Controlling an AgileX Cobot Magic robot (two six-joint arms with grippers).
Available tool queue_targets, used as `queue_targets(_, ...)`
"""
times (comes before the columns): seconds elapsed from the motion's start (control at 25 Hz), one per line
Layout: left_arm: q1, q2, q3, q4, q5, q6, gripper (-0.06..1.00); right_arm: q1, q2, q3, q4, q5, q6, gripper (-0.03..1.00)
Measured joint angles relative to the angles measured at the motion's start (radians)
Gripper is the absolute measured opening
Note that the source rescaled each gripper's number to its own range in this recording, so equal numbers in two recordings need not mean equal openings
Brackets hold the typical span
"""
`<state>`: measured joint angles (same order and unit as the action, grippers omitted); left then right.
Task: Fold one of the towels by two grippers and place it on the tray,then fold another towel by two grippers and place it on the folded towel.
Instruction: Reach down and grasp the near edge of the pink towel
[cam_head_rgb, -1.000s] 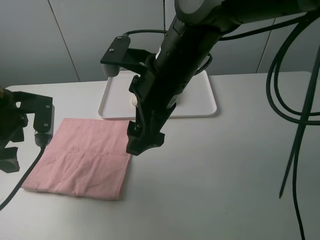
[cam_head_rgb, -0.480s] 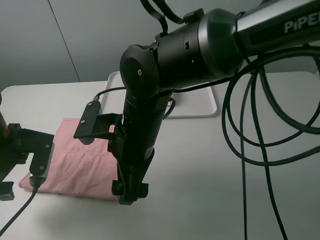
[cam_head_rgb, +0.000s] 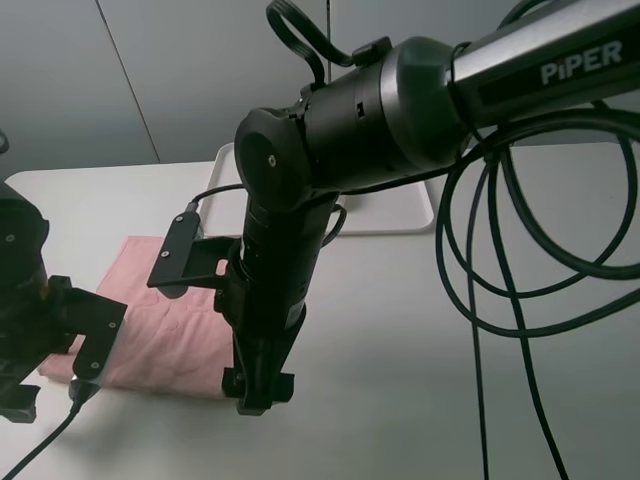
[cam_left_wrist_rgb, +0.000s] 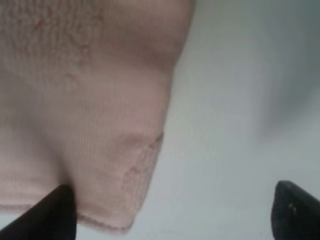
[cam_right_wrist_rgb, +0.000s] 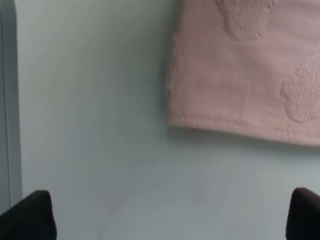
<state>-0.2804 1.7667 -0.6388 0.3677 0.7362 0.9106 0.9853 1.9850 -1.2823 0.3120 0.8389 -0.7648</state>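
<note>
**Both near corners of the pink towel (cam_head_rgb: 170, 335) attended: left end effector (cam_head_rgb: 18, 398) and right end effector (cam_head_rgb: 255, 392) released**

At the far left of the high view, the left end effector hangs low over the towel's near left corner, partly cut off by the frame edge. Its wrist view shows two black fingertips (cam_left_wrist_rgb: 55, 212) spread wide, released and grasping nothing. The towel's hemmed corner lies between them. One fingertip overlaps the cloth's edge in that view and the other stands over bare tabletop (cam_head_rgb: 380, 380). Whether either tip touches the cloth cannot be told.

The pink towel lies flat on the white tabletop, left of centre. It is near the tray (cam_head_rgb: 425, 215) but not on it. Raised terry motifs show on its surface in the right wrist view.

The right arm reaches across the middle and points steeply down, with a black camera bracket (cam_head_rgb: 185, 255) jutting from its side over the towel. The right end effector sits at the towel's near right corner. Its wrist view shows the fingertips (cam_right_wrist_rgb: 27, 215) wide apart, released and empty, over bare tabletop. The towel's hemmed corner lies just ahead of them, not between them.

The white tray rests at the far side of the tabletop behind this arm. Only its left corner and right end show, so what lies on it cannot be told. Black cables (cam_head_rgb: 500, 250) hang in loops on the right.
</note>
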Motion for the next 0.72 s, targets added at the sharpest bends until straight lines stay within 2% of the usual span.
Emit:
queue_targets(0.28,0.000,0.035,0.002,0.014,-0.045,0.000,1.00,0.000,0.000,0.000,-0.006,-0.014,0.002,1.00)
queue_targets(0.52,0.000,0.050,0.000,0.027,-0.045,0.000,1.00,0.004,0.019,0.000,0.017,-0.021,0.004,1.00)
queue_targets(0.72,0.000,0.051,0.000,0.031,-0.045,-0.004,1.00,0.042,0.044,0.000,0.014,-0.031,0.004,1.00)
